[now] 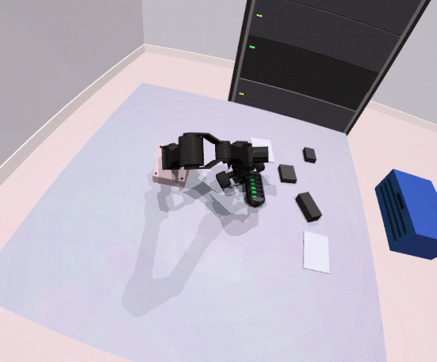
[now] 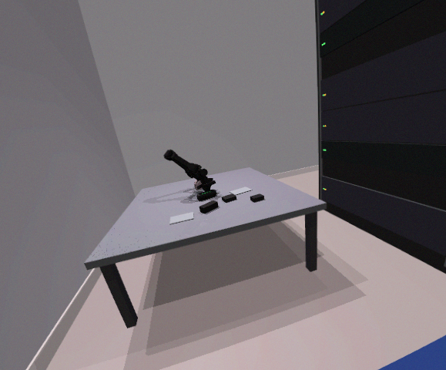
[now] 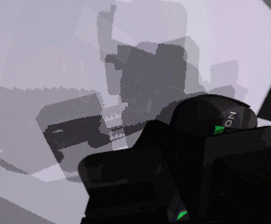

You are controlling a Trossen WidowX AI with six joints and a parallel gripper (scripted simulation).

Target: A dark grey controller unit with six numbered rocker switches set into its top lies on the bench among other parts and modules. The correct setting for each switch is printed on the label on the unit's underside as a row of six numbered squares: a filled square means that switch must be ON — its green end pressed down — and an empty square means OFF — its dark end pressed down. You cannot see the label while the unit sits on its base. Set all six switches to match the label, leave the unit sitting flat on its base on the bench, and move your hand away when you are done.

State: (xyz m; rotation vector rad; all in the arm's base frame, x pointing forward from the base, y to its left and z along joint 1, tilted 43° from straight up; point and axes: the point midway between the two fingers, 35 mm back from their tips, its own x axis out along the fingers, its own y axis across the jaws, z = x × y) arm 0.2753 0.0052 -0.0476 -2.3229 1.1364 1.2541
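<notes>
The dark controller unit (image 1: 255, 201) (image 2: 206, 196) (image 3: 206, 109) sits on its base on the bench, its long side running away from the top camera. Several green rocker ends show along its left side in that view. In the wrist view one green end shows beside the letters "ON", and another green patch shows low between the dark finger shapes. The rocker positions are too small to tell, and the label underneath is hidden. My gripper (image 1: 245, 177) (image 2: 207, 188) (image 3: 152, 124) is open, low at the unit's far end. I cannot tell whether it touches the unit.
Dark modules (image 1: 287, 173) (image 1: 309, 154) (image 1: 308, 207) lie right of the unit. A white sheet (image 1: 315, 252) (image 2: 181, 218) lies nearer the camera, another (image 1: 269, 145) (image 2: 240, 191) behind the arm. The pinkish block (image 1: 167, 178) is under the arm at left.
</notes>
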